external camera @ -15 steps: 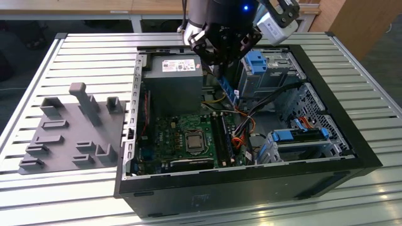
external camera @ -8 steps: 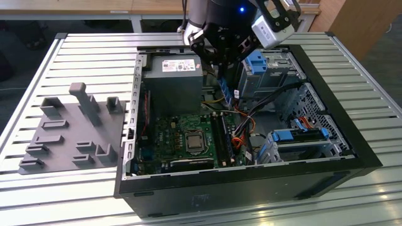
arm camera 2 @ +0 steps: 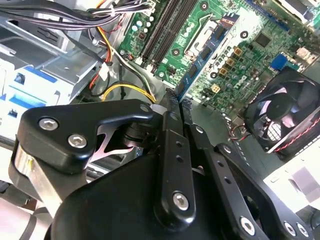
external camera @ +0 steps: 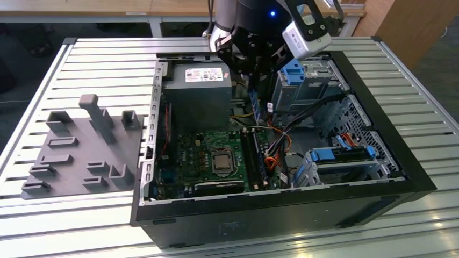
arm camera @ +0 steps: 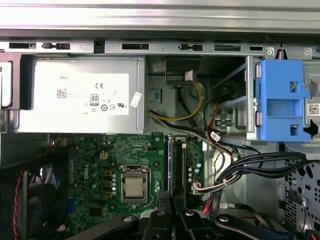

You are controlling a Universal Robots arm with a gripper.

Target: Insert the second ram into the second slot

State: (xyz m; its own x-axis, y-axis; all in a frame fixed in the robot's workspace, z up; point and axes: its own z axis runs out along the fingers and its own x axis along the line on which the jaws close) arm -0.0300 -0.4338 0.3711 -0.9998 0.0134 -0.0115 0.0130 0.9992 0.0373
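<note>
Blue second ram [external camera: 254, 100] gripped by end effector [external camera: 250, 85]; edge clear above slots [external camera: 252, 153].

A: Where do we see the gripper [external camera: 251, 83]?
B: We see it over the open computer case [external camera: 401, 173], beside the power supply [external camera: 197, 94], clamping the second ram [external camera: 253, 102] on edge above the motherboard [external camera: 201, 153].

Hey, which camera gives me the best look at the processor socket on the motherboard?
The first wrist view: the processor socket faces the camera squarely, with its silver lid plain and nothing across it. The second wrist view shows it at a slant. The exterior view shows it from farther off.
</note>
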